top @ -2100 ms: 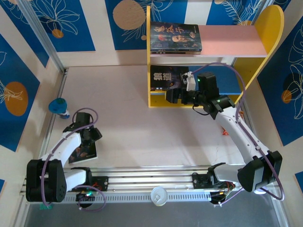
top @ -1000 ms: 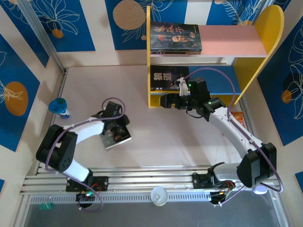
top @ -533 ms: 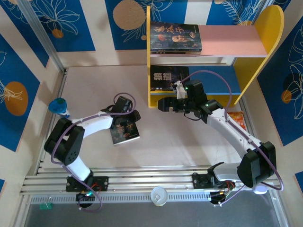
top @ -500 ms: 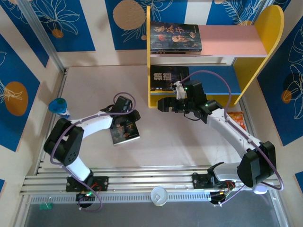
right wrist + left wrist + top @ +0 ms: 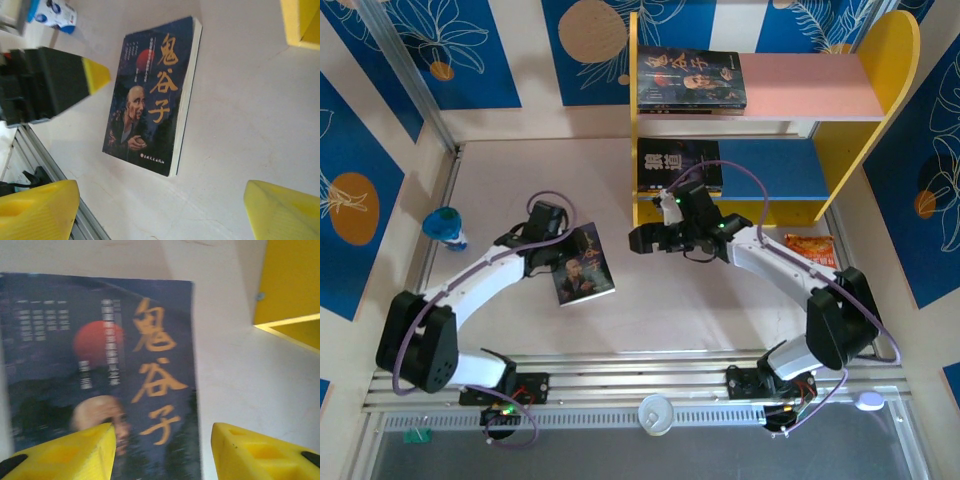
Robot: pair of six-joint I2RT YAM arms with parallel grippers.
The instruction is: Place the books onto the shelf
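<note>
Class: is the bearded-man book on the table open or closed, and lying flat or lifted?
Closed and flat: the book lies cover-up on the table, its page edge resting on it.

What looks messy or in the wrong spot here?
One book lies flat and crooked on the table, not on the shelf. An orange packet also lies on the table beside the shelf.
</note>
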